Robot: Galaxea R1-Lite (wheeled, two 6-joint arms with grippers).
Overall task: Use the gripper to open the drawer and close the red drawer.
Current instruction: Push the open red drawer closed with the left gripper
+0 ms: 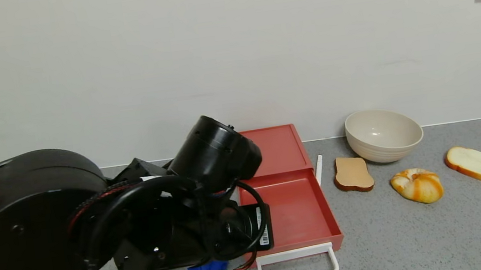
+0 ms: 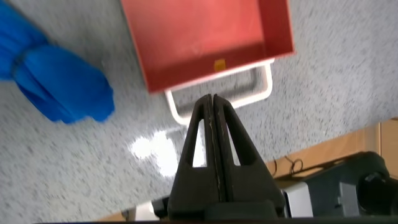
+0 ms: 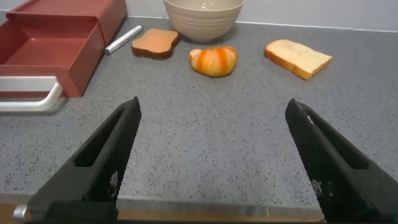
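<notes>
here the left gripper (image 2: 212, 102), fingers pressed together on nothing, hovers above the white handle (image 1: 297, 266), its arm hiding the left edge of the drawer (image 1: 297, 208). the drawer sits on the speckled grey counter (image 1: 419, 241) against a white wall, tray pulled out, long axis running near to far. the right gripper (image 3: 214, 149) spreads wide, nearer and rightward.
</notes>
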